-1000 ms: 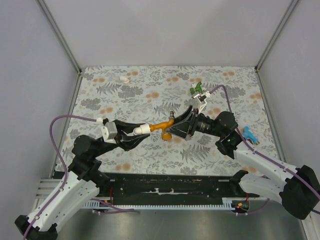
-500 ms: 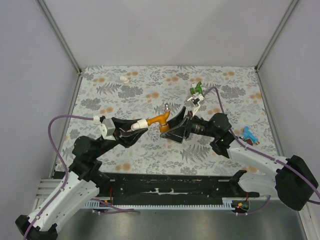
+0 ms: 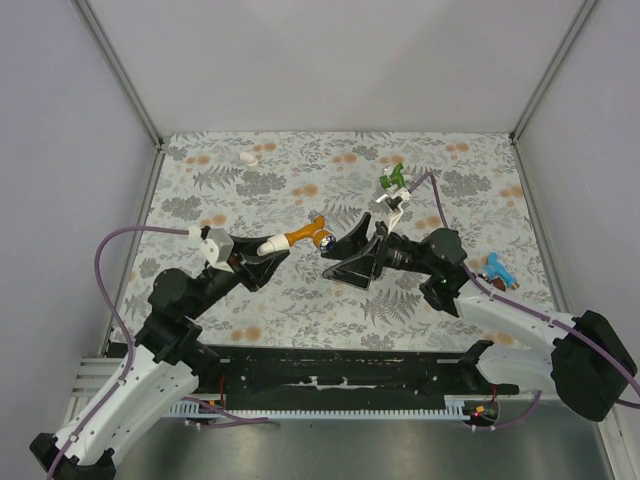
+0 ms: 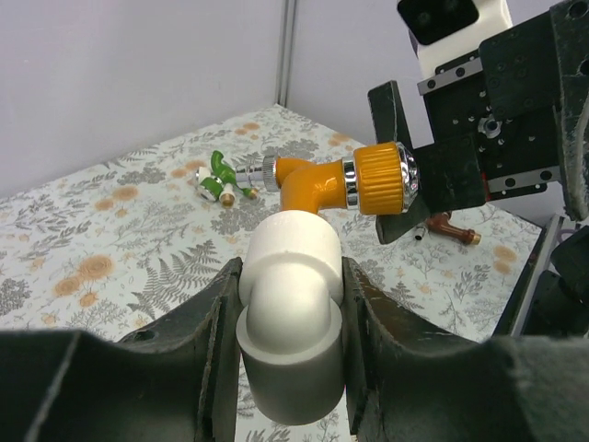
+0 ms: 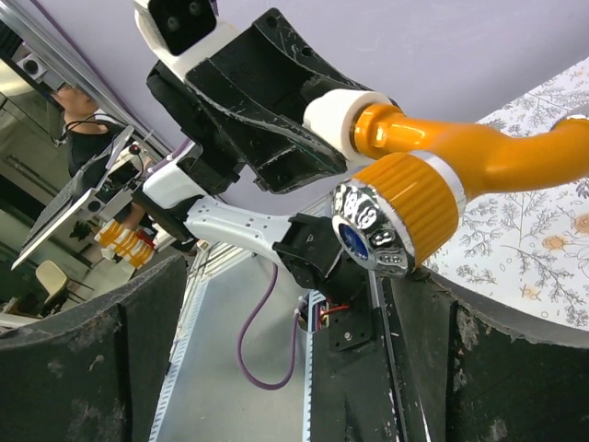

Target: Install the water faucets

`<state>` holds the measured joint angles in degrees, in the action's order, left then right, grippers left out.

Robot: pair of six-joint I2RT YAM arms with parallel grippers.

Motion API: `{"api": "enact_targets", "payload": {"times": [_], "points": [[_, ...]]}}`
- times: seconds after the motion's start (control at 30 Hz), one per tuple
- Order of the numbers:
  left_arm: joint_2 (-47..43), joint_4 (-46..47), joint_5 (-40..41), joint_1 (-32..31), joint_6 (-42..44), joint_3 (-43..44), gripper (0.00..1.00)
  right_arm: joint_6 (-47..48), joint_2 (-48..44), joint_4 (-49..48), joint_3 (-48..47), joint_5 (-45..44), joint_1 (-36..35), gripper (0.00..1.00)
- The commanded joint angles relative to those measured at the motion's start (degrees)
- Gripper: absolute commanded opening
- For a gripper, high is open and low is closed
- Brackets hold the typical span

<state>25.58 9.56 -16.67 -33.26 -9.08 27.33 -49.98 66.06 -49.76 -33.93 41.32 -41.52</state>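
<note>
Now the left hand (image 3: 266,258) clamps the white fitting (image 4: 287,313) carrying the orange faucet (image 3: 303,236) above the table (image 3: 250,190), while the right hand (image 3: 338,258), spread wide just short of the knob (image 5: 396,216), should likely close squarely and twist gently to avoid cross-threading.

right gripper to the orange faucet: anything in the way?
Nothing visible. The right gripper stands open facing the orange faucet at its knob, with only air between. The left gripper holds the white fitting at its other end.
</note>
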Motion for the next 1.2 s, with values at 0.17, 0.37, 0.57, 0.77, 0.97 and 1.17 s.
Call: {"api": "enact_targets", "payload": {"times": [0.17, 0.37, 0.57, 0.77, 0.97, 1.17], "points": [[-0.8, -6.4, -7.1, -0.1, 1.8, 5.0, 0.02, 4.2, -2.7, -0.3, -3.0, 0.2, -0.3, 0.98], [0.1, -7.6, -15.2, -0.1, 2.1, 5.7, 0.02, 6.5, -3.0, 3.9, -4.2, -1.9, -0.1, 0.98], [0.1, -1.8, -20.9, -0.1, -0.8, 4.0, 0.02, 13.9, -3.9, 15.5, -6.2, -5.5, 0.1, 0.98], [-0.5, 0.8, -17.7, -0.1, -4.4, 2.0, 0.02, 24.6, -7.6, 26.1, -8.4, -7.2, 0.6, 0.98], [-0.2, 2.5, -10.8, -0.1, -8.1, 0.1, 0.02, 35.8, -14.8, 33.9, -7.4, -12.0, 0.6, 0.98], [2.0, 13.3, -16.0, -0.2, -13.1, -2.7, 0.02, 45.3, -18.0, 37.8, -6.2, -11.7, 0.6, 0.98]]}}
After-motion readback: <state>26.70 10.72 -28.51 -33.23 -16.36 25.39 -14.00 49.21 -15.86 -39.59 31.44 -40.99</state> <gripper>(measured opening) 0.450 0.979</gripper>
